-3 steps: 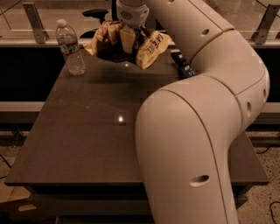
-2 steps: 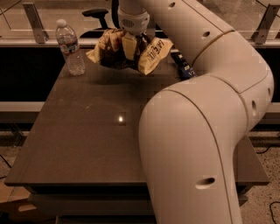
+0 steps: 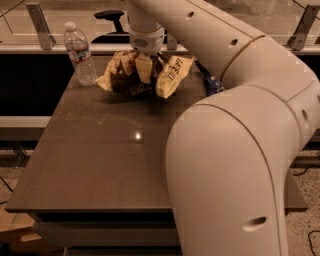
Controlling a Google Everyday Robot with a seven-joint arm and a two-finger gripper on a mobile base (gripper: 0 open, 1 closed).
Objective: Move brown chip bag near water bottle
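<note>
**A:** Item one, nearest?
**B:** Arm [image 3: 240, 125]. White and bulky, it fills the lower right and bends over the table [image 3: 110, 150], which has a dark grey top.
**A:** Item two?
**B:** Gripper [image 3: 143, 75]. It points down over the table's far middle, clamped on the bag [image 3: 122, 75] (crumpled, folds rising on either side of the fingers).
**A:** Bag's place?
**B:** At the gripper, with a shadow beneath it. Contact with the tabletop cannot be told. Its cream tip on the picture's left lies just beside the bottle [image 3: 80, 55].
**A:** Bottle?
**B:** Upright, white cap, at the far left corner.
**A:** Remainder?
**B:** Blue bag [image 3: 212, 82], to the right of the bag and partly hidden by the arm. Chair [image 3: 111, 15], black, beyond the table.
</note>
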